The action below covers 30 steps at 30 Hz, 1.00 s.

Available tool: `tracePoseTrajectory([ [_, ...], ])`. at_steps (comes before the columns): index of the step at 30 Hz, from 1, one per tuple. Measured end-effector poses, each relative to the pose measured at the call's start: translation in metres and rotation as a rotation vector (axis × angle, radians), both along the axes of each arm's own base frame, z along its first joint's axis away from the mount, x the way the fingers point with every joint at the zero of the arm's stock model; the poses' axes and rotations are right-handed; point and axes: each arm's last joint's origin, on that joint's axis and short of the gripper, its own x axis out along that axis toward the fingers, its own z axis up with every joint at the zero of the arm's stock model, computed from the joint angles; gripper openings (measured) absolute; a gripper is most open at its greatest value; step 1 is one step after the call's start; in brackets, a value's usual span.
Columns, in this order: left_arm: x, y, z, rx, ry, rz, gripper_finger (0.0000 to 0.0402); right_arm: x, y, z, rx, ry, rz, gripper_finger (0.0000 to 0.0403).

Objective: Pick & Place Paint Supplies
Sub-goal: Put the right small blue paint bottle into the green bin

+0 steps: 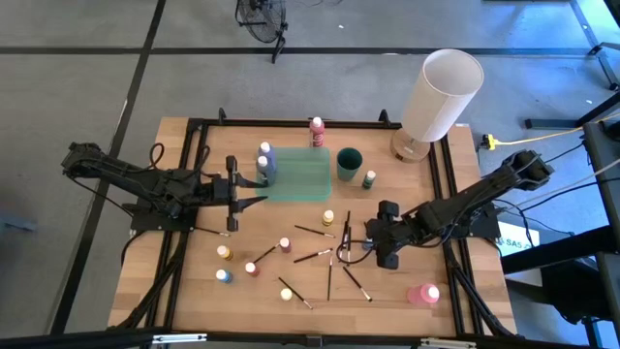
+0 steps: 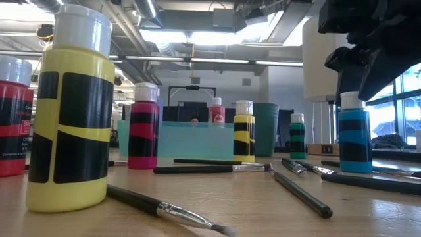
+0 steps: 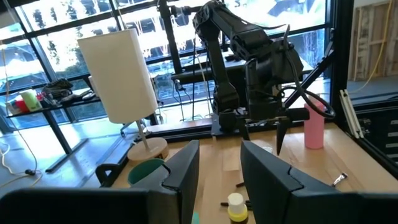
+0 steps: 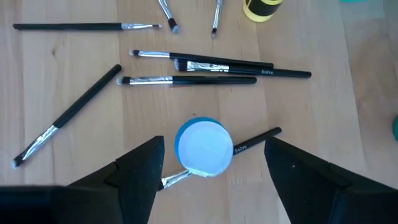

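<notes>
Biggest risk first: my right gripper point(image 4: 208, 165) hangs directly over the blue bottle point(image 4: 203, 148), jaws spread wide and empty, one finger to each side of the white cap. A brush point(image 4: 249, 143) lies touching or just under that bottle's base. If I drop straight down, I judge a fingertip could land on the handle and tip the bottle (it looks narrow and tall in the low view).

Second risk: three more brushes point(image 4: 205, 65) lie bunched close by; a sideways nudge would likely roll them.

Left gripper point(image 3: 221, 168) sits by the teal tray point(image 1: 300, 179), jaws partly apart, nothing visible between them. A yellow bottle point(image 3: 236, 208) stands just ahead of it.

Materials, big to small:
- wooden table point(image 1: 455, 291), matte, visible grain
- white cylinder point(image 1: 442, 94), smooth, on a round wooden base
- tray, translucent plastic, rectangular
- dark green cup point(image 1: 349, 164), round
- bottles: glossy plastic cylinders, white caps, black-banded labels
- brushes: thin dark round handles, metal ferrules, small bristle tips
</notes>
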Motion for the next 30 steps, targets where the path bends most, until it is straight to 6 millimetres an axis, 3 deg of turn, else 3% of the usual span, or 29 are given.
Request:
tracePoseTrajectory([
  [19, 0.000, 0.000, 0.000, -0.005, 0.003, -0.001, 0.0114, -0.001, -0.001, -0.005, -0.028, -0.010, 0.011, 0.0279],
  [30, 0.000, 0.000, -0.002, -0.007, 0.022, -0.001, 0.0114, 0.005, 0.002, -0.022, -0.043, 0.059, 0.019, 0.0195],
])
